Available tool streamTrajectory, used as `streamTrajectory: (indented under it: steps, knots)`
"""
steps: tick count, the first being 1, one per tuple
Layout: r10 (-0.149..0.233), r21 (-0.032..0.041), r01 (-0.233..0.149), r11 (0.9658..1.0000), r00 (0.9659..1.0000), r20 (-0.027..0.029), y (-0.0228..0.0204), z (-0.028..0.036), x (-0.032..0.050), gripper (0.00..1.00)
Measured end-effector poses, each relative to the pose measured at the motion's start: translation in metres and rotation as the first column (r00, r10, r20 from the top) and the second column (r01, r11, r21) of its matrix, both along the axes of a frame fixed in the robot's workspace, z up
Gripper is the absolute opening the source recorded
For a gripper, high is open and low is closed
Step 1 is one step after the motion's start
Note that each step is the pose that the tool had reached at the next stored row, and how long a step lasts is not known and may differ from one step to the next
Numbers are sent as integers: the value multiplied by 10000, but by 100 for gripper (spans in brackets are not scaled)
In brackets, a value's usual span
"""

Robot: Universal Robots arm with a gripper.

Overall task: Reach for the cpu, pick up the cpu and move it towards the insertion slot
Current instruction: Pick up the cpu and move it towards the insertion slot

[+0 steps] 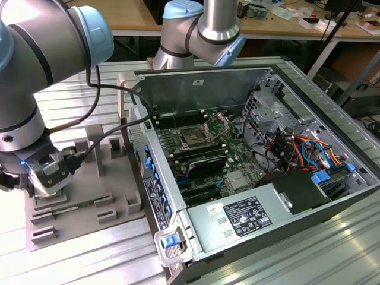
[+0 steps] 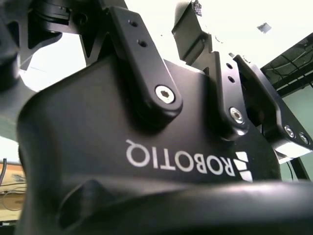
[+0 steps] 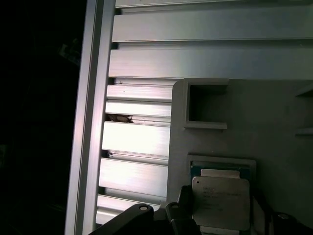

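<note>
The cpu (image 3: 220,200), a small square chip with a pale silvery top, lies in a recess of the grey tray (image 3: 274,122) in the first wrist view. Dark parts of my gripper stand close on either side of it. In the exterior view my gripper (image 1: 44,181) hangs low over the grey tray (image 1: 95,172) at that view's left, and the cpu is hidden under it. The insertion slot (image 1: 193,138), a dark square socket with its shiny metal frame raised, sits on the green board inside the open computer case, far to the exterior view's right of the gripper.
The case's metal side wall (image 1: 151,172) stands between the tray and the board. A long thin green memory stick (image 1: 71,208) lies in the tray. Cables (image 1: 297,148) and a power supply (image 1: 237,217) crowd the case's right side. Ribbed aluminium table (image 3: 137,137) borders the tray.
</note>
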State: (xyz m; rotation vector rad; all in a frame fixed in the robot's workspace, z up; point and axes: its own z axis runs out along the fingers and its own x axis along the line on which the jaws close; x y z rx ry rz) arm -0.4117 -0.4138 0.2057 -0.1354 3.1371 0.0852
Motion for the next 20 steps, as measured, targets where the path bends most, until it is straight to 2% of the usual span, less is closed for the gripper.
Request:
streamTrajectory:
  steps: [11,13,20]
  knots:
    - [0,39,0,10000,10000,0,0,17,0,55]
    - [0,77,0,10000,10000,0,0,29,0,55]
    - [0,108,0,9999,10000,0,0,45,0,55]
